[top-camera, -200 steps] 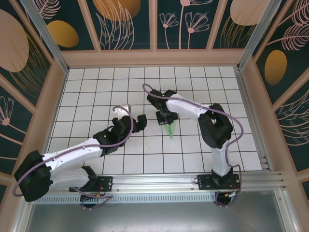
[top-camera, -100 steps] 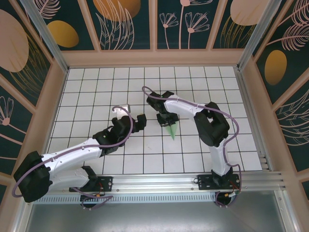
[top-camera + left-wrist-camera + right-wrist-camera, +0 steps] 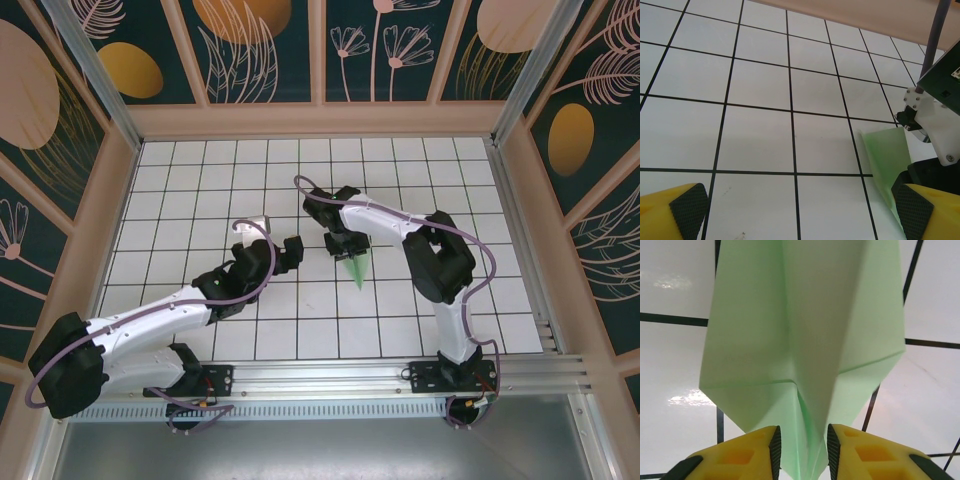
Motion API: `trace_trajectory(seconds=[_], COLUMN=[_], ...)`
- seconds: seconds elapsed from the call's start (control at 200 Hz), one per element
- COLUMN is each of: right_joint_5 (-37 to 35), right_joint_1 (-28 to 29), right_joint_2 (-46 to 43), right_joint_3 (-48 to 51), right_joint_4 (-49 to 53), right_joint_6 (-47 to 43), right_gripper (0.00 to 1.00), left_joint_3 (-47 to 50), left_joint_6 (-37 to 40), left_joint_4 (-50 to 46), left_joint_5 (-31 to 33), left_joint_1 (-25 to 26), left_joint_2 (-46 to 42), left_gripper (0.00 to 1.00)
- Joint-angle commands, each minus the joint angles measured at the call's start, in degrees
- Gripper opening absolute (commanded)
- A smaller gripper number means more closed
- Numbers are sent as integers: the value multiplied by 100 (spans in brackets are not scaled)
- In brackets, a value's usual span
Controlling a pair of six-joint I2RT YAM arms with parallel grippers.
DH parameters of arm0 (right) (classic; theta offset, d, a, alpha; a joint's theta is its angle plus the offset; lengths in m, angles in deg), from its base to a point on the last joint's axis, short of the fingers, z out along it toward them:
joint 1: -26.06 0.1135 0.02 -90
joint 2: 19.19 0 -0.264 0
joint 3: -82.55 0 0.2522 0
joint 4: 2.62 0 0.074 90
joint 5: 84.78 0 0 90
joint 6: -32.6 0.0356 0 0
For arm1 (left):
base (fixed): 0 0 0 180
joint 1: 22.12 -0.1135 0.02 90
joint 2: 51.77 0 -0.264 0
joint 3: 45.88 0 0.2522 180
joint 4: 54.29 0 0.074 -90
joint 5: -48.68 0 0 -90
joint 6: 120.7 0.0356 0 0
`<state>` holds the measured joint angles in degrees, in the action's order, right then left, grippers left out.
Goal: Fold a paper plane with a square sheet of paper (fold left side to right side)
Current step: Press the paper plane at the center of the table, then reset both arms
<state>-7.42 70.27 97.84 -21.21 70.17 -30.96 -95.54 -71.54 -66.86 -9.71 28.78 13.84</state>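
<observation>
The plane lies on the table around the middle, a slim green dart whose point faces the near edge where the arm bases are bolted. Its other end sits under the right gripper.

In the right wrist view the paper spreads out in two flat wings, with a raised centre fold running between them. That fold passes straight into the gap between the two yellow fingers. The jaws stand a little apart, wider than the fold is thick. The right-hand pad sits close against the paper, while a strip of wing shows beside the left-hand pad. I cannot tell whether either pad presses on the fold. One wing corner juts out to the left and the other, higher up, to the right, and both rest on the white tiles.

The left gripper hangs well above the table to the left of the plane, jaws spread as wide as they go, with bare tiles between them and nothing held. In its wrist view, one wing of the plane lies just beside its right-hand finger. That finger does not touch the wing. The right gripper's white and black body stands over the paper's far side.
</observation>
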Motion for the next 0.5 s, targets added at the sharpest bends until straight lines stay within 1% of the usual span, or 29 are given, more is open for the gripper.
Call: trace_trajectory(seconds=[0.0, 0.17, 0.29, 0.39, 0.495], right_joint_5=[-177, -238, -300, -276, -80], right_joint_1=[-24, -39, -229, -666, -1246], right_joint_2=[-376, -766, -1191, -1730, -2495], right_joint_3=[-244, -433, -374, 25, 817], right_joint_4=[379, 495, 324, -256, -1363], right_joint_6=[74, 21, -113, -301, -545], right_gripper=[37, 43, 48, 51, 52], left_joint_3=[-110, -110, -43, 50, 163], left_joint_6=[-38, -64, -107, -82, 75], left_joint_4=[-24, 11, 102, 127, 94], left_joint_5=[99, 149, 4, -140, -50], left_joint_1=[-21, -43, -242, -557, -981], left_joint_2=[-45, -90, -211, -398, -741], left_gripper=[98, 98, 98, 98, 99])
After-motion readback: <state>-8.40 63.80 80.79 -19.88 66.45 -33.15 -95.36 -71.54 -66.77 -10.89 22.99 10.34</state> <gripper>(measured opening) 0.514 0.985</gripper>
